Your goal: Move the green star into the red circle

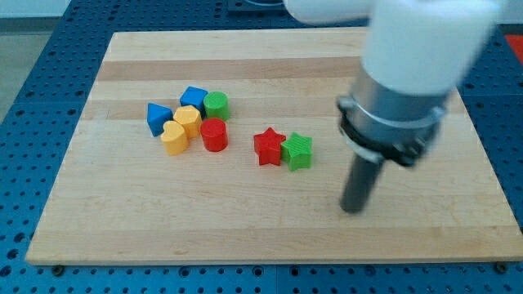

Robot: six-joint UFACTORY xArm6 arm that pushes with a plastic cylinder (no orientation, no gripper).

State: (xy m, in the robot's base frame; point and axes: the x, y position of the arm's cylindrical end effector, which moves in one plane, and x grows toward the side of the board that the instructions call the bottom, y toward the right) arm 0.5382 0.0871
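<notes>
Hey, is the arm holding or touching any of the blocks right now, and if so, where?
Nothing is held. My tip stands clear on the bare board, to the view's right of the green star, touching no block.

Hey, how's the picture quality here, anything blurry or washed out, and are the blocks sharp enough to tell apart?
Camera view: the big white arm housing near the lens is soft and overexposed; my tip is slightly blurred; the green star, red star and red circle are fairly sharp, with soft, short shadows on the evenly lit board.
</notes>
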